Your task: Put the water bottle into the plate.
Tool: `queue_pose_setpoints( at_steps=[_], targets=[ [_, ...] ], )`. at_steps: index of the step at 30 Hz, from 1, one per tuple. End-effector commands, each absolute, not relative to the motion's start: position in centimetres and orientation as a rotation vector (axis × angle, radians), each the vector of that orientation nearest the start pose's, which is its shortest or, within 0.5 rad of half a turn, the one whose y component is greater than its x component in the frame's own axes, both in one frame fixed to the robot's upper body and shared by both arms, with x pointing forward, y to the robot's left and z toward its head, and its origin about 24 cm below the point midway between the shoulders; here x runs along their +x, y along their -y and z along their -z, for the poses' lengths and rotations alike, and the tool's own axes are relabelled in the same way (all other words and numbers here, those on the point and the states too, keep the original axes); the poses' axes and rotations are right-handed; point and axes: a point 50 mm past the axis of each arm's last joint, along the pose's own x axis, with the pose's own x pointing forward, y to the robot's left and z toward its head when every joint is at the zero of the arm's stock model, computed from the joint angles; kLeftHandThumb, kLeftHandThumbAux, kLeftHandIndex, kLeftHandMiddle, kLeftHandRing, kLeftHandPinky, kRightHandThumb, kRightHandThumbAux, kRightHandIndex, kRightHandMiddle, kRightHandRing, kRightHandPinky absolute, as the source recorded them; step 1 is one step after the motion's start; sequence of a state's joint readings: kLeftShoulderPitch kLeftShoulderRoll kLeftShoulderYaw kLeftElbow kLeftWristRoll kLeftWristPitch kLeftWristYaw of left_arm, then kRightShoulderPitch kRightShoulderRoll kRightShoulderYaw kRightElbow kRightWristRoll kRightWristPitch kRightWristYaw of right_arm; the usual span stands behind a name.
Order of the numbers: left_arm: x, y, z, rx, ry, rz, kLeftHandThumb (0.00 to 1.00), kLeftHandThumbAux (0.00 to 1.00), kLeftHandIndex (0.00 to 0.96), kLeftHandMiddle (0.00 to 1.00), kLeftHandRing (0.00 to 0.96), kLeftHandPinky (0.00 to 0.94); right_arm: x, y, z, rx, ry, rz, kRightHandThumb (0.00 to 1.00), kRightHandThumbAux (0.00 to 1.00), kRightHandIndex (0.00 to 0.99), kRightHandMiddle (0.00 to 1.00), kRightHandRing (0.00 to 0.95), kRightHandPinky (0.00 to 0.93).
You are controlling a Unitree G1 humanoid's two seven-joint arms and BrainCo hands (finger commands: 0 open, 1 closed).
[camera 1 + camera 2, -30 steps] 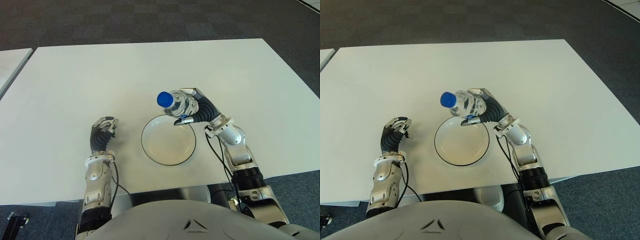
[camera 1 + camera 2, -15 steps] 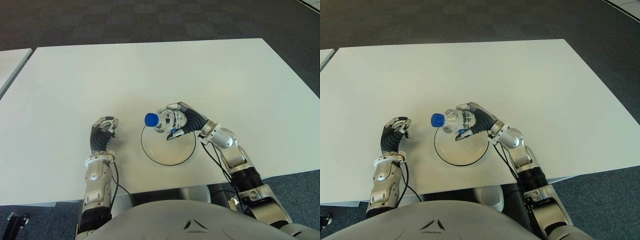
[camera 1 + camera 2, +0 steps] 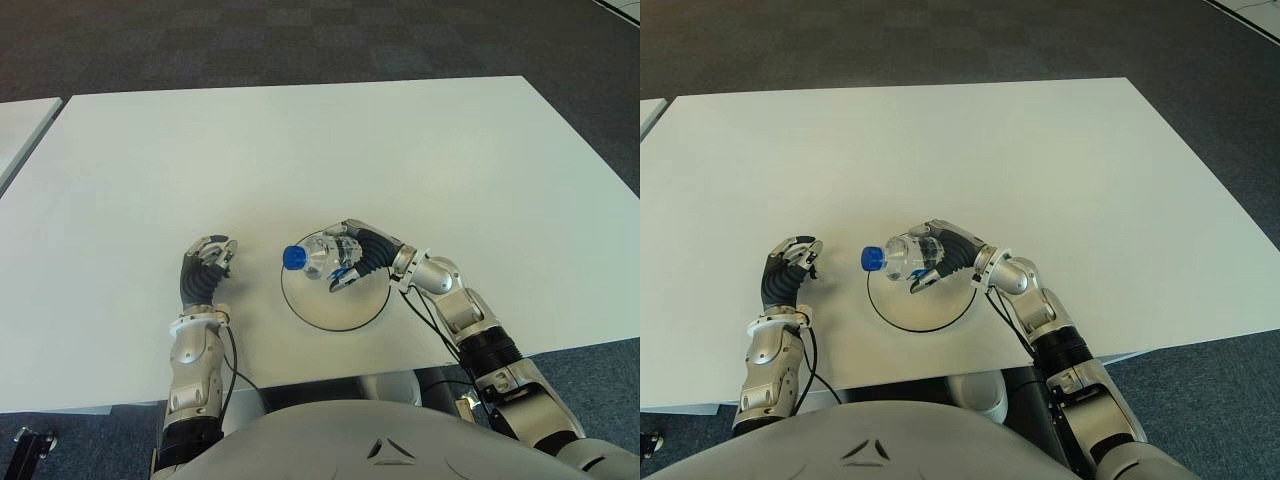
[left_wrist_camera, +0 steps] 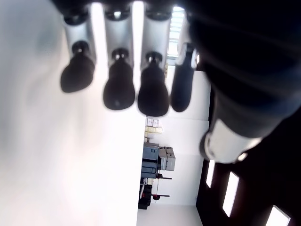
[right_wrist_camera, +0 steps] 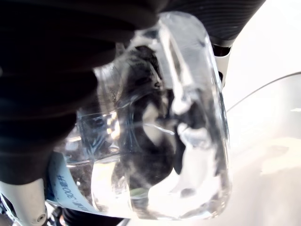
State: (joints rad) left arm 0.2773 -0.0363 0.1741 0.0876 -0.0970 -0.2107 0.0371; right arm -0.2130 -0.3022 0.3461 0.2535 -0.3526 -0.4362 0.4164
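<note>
Bench (image 3: pixel 300 140) white. Left hand (image 3: pixel 208 262) beside the plate's left side, fingers loosely curled, grasping nothing. Plate (image 3: pixel 340 318) white with dark rim. Water bottle (image 3: pixel 318 255) tipped nearly flat over the plate, blue cap (image 3: pixel 294 257) past its left rim. Right hand (image 3: pixel 352 258) wrapped around the bottle's body. Label strip shows digits, seemingly "3004"; no brand readable.

water bottle (image 3: pixel 322 257) is clear glossy plastic with a blue plastic cap (image 3: pixel 293 258); plate (image 3: pixel 345 312) looks smooth and white, table (image 3: pixel 300 150) plain matt white.
</note>
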Motion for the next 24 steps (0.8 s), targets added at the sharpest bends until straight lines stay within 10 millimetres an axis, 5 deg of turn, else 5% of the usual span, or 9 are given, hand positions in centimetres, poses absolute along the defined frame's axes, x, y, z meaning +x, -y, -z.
queue_pose_setpoints(
  at_steps=[1, 18, 24],
  targets=[
    [17.7, -20.18, 1.97, -0.081, -0.154, -0.317, 0.703, 0.721, 0.435, 0.769, 0.763, 0.755, 26.45, 9.41, -4.15, -0.805, 0.243, -0.868, 0.706, 0.723, 0.438, 0.932, 0.901, 0.894],
    [17.73, -20.39, 1.99, -0.082, -0.154, -0.316, 0.702, 0.721, 0.435, 0.769, 0.763, 0.754, 26.75, 9.5, -3.53, -1.117, 0.124, -0.902, 0.703, 0.725, 0.438, 0.89, 0.863, 0.834],
    [17.76, -20.43, 2.0, -0.081, -0.156, -0.319, 0.702, 0.721, 0.435, 0.768, 0.76, 0.749, 26.54, 9.3, -3.62, -1.194, 0.104, -0.89, 0.698, 0.726, 0.435, 0.743, 0.718, 0.652]
  ],
)
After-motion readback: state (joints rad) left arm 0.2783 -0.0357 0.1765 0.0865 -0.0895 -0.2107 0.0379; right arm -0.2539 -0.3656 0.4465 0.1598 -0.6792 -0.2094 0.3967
